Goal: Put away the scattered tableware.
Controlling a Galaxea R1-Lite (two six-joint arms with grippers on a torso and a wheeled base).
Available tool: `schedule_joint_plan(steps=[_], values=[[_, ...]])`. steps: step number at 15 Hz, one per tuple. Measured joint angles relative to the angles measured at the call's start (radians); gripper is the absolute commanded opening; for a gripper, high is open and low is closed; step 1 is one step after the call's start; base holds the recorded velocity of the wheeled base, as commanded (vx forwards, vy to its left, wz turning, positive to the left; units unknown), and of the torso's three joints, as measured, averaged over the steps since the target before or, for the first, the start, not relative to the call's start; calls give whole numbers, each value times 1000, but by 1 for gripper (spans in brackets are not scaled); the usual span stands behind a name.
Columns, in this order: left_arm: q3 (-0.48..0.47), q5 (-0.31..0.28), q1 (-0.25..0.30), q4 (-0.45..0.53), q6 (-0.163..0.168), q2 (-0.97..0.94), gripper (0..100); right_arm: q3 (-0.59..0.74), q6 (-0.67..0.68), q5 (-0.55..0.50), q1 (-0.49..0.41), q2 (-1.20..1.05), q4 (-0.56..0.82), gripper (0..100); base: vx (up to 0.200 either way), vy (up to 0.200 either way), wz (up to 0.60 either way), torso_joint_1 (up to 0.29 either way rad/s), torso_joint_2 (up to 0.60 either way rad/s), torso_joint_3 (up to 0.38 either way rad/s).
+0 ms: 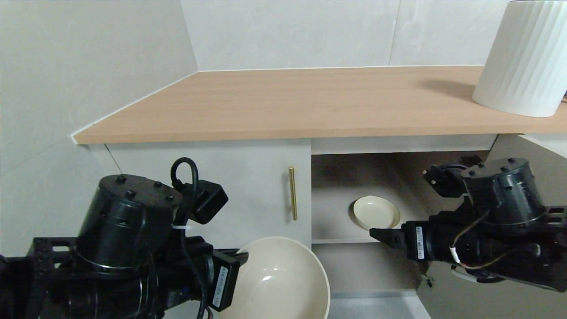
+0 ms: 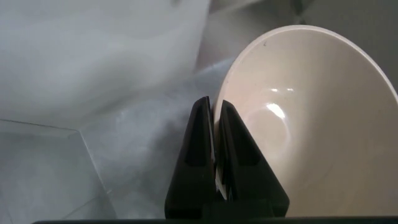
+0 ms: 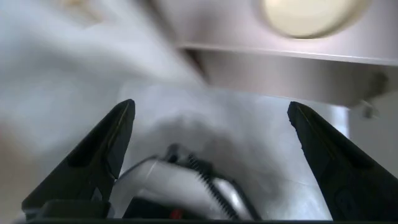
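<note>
My left gripper (image 1: 240, 256) is shut on the rim of a large cream bowl (image 1: 283, 279), held low in front of the closed cabinet door. In the left wrist view the two fingers (image 2: 200, 134) pinch the bowl (image 2: 311, 124) at its edge. A small cream plate (image 1: 376, 212) lies on the shelf inside the open cabinet compartment. My right gripper (image 1: 376, 233) hovers just outside that compartment, at shelf height, near the plate. In the right wrist view my right gripper (image 3: 210, 107) is open and holds nothing, with the plate (image 3: 311, 15) beyond it.
A wooden countertop (image 1: 310, 102) runs above the cabinet, with a tall white ribbed cylinder (image 1: 522, 57) at its right end. The closed left door carries a gold handle (image 1: 292, 192). The shelf edge (image 1: 341, 241) divides the open compartment, with a lower space beneath.
</note>
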Motion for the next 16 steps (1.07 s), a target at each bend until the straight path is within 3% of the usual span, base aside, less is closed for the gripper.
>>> schedule_joint_plan(steps=[4,8,13,16], values=[[-47,12,-90,-4,-3,65,0,3,0,106,90,-115,89,100,0,0,0,0,0,0],[-66,109,-159,-36,-9,133,0,15,0,121,151,-108,107,100,0,0,0,0,0,0],[-66,159,-176,-116,-12,175,0,26,2,119,190,-20,110,100,0,0,0,0,0,0],[-66,162,-180,-131,-37,192,0,24,6,117,195,21,106,100,0,0,0,0,0,0]])
